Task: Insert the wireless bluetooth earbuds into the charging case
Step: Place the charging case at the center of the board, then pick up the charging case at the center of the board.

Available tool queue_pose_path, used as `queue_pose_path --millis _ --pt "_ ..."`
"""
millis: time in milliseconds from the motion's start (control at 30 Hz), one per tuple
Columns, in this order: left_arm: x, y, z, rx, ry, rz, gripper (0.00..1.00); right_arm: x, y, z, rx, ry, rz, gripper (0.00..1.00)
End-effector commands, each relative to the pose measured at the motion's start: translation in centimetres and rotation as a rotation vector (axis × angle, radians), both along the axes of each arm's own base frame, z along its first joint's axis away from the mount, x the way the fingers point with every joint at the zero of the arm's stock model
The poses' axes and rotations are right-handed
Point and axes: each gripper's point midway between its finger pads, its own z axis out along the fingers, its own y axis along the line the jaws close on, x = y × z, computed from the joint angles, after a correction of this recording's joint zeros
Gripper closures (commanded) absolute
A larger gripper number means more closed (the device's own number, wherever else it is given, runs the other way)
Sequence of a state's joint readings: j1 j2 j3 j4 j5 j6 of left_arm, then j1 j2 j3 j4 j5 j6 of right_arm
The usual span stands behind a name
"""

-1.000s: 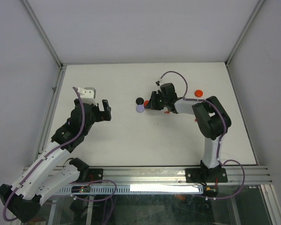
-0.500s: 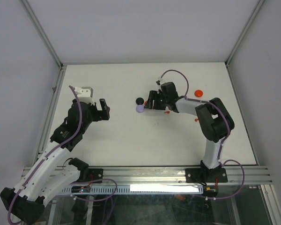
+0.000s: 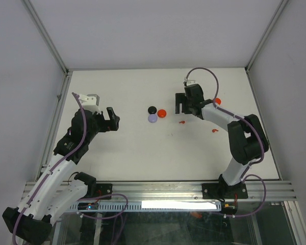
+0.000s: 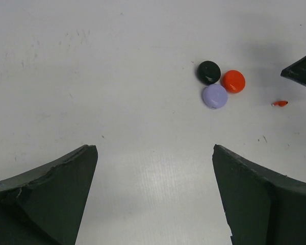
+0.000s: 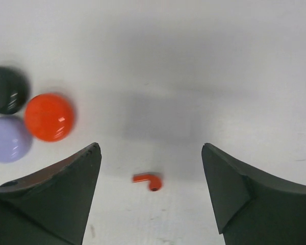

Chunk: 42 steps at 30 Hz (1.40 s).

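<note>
Earbuds, tiny comma-shaped plastic pieces, are lying loose on the white table (image 3: 122, 148): one red earbud (image 5: 148, 180) is resting directly below the right gripper (image 5: 150, 196), between its two dark fingers and touching neither, and a second red earbud (image 3: 214, 130) is lying further right, well apart from it. Three round puck-like discs are sitting clustered and touching left of the right gripper: a black disc (image 5: 6, 90), a red disc (image 5: 49, 117) and a lavender disc (image 5: 8, 139). Another red disc (image 3: 217, 101) is peeking out beside the right arm. Whether any disc is the charging case, and whether it is open, I cannot tell; no open compartment is showing.

Both grippers are standing with jaws spread and holding nothing. The left gripper (image 4: 153, 199) is hovering over bare table, well apart from the cluster.

By my judgement the step in hand is picking up the nearby red earbud; no earbud appears to be seated yet, so the task looks to be near its start. The next move calls for lowering the right gripper straight over that earbud and closing gently on its stem; the piece is small and light, so it could skid or flip out of the pinch.
</note>
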State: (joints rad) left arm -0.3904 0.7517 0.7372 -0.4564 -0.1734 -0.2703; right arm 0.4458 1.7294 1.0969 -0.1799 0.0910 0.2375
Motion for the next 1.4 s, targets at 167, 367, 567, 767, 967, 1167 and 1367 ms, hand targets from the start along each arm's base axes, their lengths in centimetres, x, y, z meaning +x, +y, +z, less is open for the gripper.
queue_pose_path --millis 167,367,567,767,967,1167,1367 --pt "0.1 -0.7 0.6 -0.032 -0.016 -0.045 0.01 5.3 -13.1 4.9 -0.185 -0.164 -0.355 0.14" --pt "0.1 -0.9 0.0 -0.03 0.003 -0.06 0.01 7.7 -18.4 4.1 -0.149 -0.172 -0.487 0.15" --pt "0.2 -0.9 -0.4 -0.026 0.016 -0.06 0.01 9.8 -21.1 2.1 -0.107 -0.134 -0.489 0.18" --pt "0.3 -1.3 -0.8 -0.03 0.035 -0.08 0.01 10.5 -21.2 0.4 -0.088 -0.096 -0.437 0.24" --pt "0.3 -1.6 -1.2 -0.034 0.053 -0.099 0.01 10.8 -20.6 -1.0 -0.069 -0.057 -0.354 0.28" --pt "0.2 -2.1 -1.6 -0.042 0.069 -0.125 0.01 11.0 -20.9 -2.0 -0.084 -0.033 -0.34 0.32" --pt "0.2 -2.3 -1.8 -0.042 0.077 -0.136 0.01 10.7 -21.0 -2.8 -0.096 -0.018 -0.336 0.4"
